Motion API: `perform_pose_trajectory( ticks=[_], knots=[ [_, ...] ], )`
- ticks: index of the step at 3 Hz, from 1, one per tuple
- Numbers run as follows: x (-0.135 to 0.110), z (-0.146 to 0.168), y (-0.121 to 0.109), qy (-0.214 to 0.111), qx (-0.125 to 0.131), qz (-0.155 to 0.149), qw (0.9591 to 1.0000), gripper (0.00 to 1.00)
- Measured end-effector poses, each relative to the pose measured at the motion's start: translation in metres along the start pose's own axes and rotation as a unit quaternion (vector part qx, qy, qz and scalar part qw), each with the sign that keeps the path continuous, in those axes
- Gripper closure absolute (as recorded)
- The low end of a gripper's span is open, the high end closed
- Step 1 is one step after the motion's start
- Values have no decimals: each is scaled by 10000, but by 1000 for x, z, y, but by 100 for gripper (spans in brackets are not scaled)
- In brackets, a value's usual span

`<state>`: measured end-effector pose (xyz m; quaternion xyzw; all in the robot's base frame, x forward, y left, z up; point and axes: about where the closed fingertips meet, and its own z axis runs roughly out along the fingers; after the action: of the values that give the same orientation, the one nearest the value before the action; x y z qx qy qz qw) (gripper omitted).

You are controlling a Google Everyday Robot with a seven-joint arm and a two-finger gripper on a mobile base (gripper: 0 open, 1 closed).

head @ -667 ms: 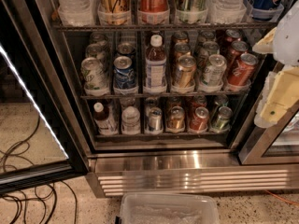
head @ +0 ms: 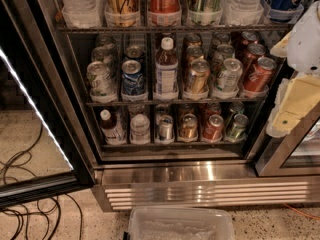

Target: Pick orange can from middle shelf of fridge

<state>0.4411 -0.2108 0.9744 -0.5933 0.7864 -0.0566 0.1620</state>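
Coppery orange-brown aluminium can [head: 197,76] front row, dark wire middle shelf [head: 150,103], stainless glass-door fridge [head: 200,176]; cream tool [head: 292,104] at 3 o'clock, apart from can, wide open and empty.

At the right edge of view, pale cream-yellow gripper [head: 289,109] with a small dark-green dot, beneath a rounded white, faintly speckled housing [head: 306,39].

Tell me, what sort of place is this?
Likely an office pantry or shop: a commercial display fridge with its glass door open, packed with drink cans and bottles, cables on a speckled floor. The pincer hangs at the right edge, beside the middle shelf.
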Motion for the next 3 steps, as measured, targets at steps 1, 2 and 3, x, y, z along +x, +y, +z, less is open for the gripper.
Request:
perform_pose_trajectory(
  ticks=[1,2,3],
  knots=[
    [-7,8,7,-31,117,259,9996,0],
    [-10,13,5,-77,190,442,9988,0],
    [-10,13,5,-78,190,442,9988,0]
  ],
)
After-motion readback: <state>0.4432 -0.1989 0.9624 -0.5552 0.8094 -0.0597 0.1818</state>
